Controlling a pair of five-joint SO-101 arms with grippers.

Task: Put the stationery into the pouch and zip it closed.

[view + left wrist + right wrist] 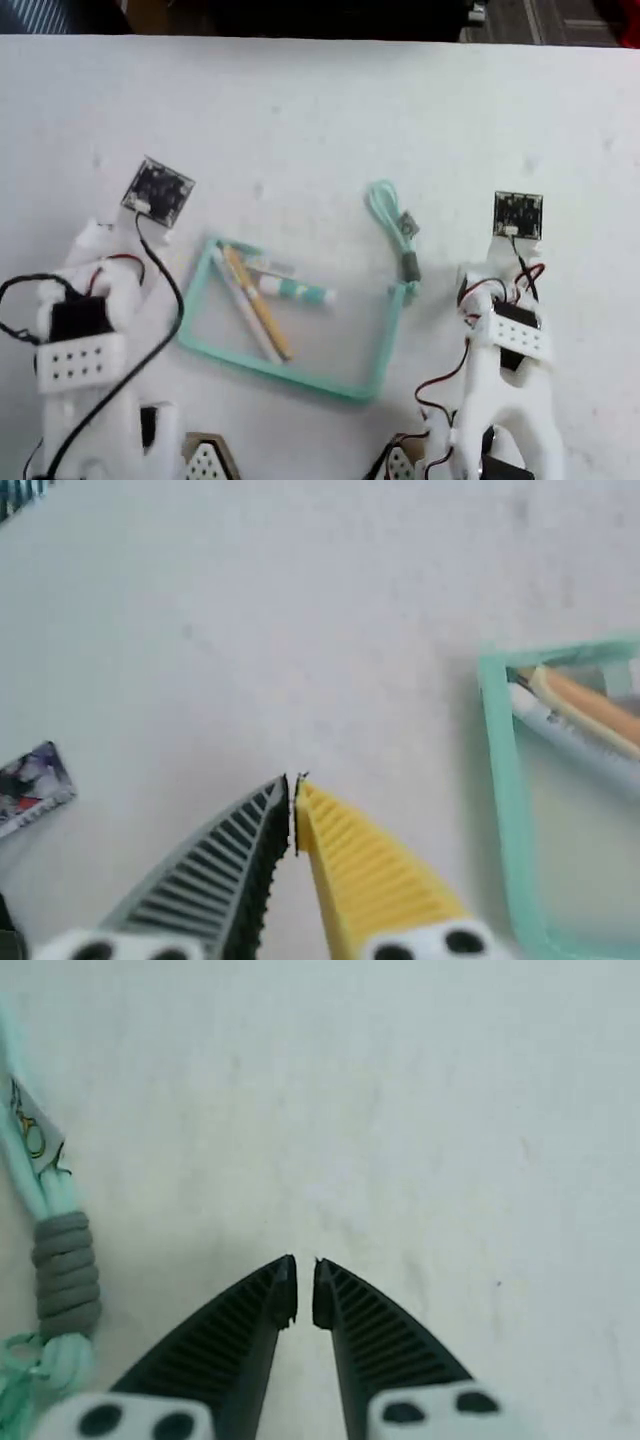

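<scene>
The flat, clear, mint-edged pouch point(388, 340) holds stationery point(256, 300). The ribbed left claw point(296, 785) and right claw point(304, 1280) sit clenched, empty.

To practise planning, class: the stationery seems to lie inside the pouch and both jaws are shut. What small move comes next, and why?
Probably open the right jaws and ease them toward the grey-wrapped cord at the pouch corner. The pencil and marker already appear to lie inside the teal rim, so zipping seems what remains, and that cord lies close to them.
</scene>
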